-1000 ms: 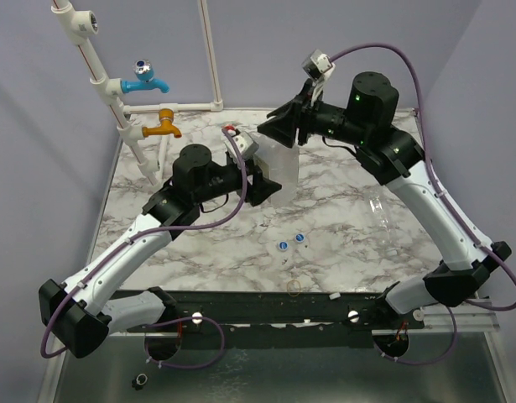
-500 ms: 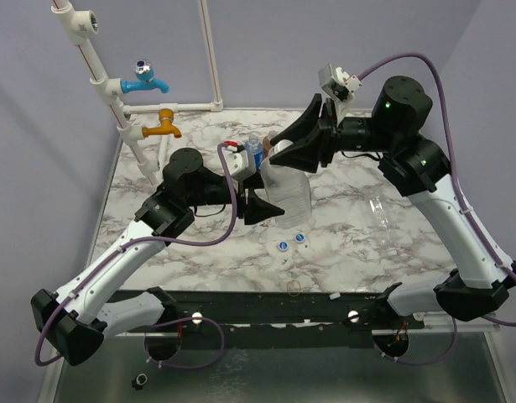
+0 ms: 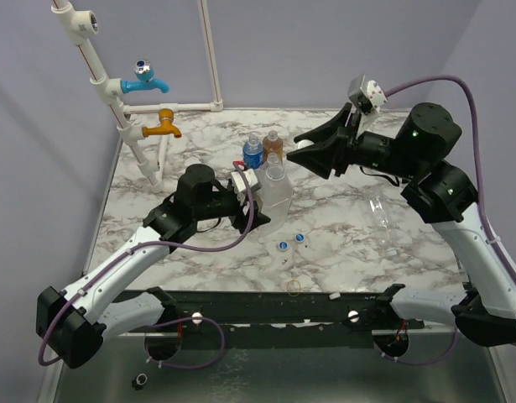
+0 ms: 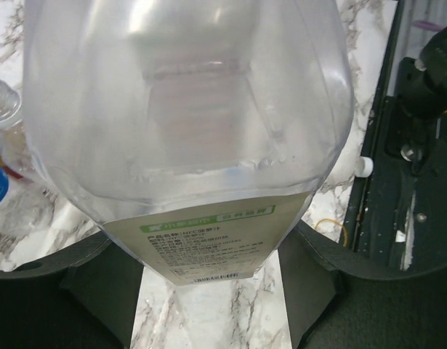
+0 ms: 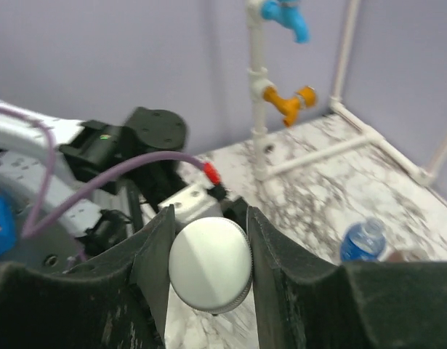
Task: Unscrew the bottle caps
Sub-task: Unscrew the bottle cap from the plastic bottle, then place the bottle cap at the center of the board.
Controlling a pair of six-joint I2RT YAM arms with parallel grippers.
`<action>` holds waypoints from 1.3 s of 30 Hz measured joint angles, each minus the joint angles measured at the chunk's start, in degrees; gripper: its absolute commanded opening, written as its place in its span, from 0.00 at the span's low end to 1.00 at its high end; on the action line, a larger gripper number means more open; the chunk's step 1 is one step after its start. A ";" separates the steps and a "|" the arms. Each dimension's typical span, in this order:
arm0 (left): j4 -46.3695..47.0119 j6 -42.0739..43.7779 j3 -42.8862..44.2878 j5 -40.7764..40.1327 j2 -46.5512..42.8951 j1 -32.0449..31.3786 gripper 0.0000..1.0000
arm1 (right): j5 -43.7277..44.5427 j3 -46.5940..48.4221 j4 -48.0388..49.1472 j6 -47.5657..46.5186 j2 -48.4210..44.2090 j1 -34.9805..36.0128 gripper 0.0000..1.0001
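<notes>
My left gripper is shut on the lower body of the large squarish clear bottle, which fills the left wrist view; its fingers press both sides. The bottle's neck stands bare. Up and to the right of it, my right gripper is shut on a round white cap, held clear of the bottle. Two blue-and-white caps lie on the marble. A blue-labelled bottle and an amber bottle stand behind the held one. A clear bottle lies at the right.
A white pipe frame with a blue tap and an orange tap stands at the back left. A thin yellowish ring lies near the table's front edge, with a small white piece beside it.
My right gripper has swung up and to the right, carrying the white cap off the big bottle. The left arm has drawn the bottle slightly down and left, uncovering the two bottles behind.
</notes>
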 measured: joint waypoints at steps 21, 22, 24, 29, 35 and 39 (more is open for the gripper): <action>3.67 0.37 -7.56 -13.11 -8.26 0.00 0.00 | 32.33 -53.33 21.86 14.34 1.62 -3.74 0.09; 3.78 0.26 -7.61 -13.16 -8.37 0.00 0.00 | 32.46 -54.62 23.37 15.06 1.97 -3.74 0.10; 4.00 0.04 -7.61 -13.16 -8.41 0.00 0.00 | 32.79 -57.20 26.27 16.44 3.08 -3.74 0.11; 4.26 -0.44 -7.61 -13.14 -8.46 0.00 0.00 | 35.56 -63.56 30.34 19.47 4.59 -3.76 0.17; 5.31 -1.40 -7.61 -13.11 -8.46 0.00 0.00 | 39.04 -69.35 34.01 22.97 4.94 -3.80 0.33; 5.75 -1.86 -7.61 -13.09 -8.39 0.00 0.00 | 39.85 -70.79 35.06 25.05 6.25 -3.89 0.47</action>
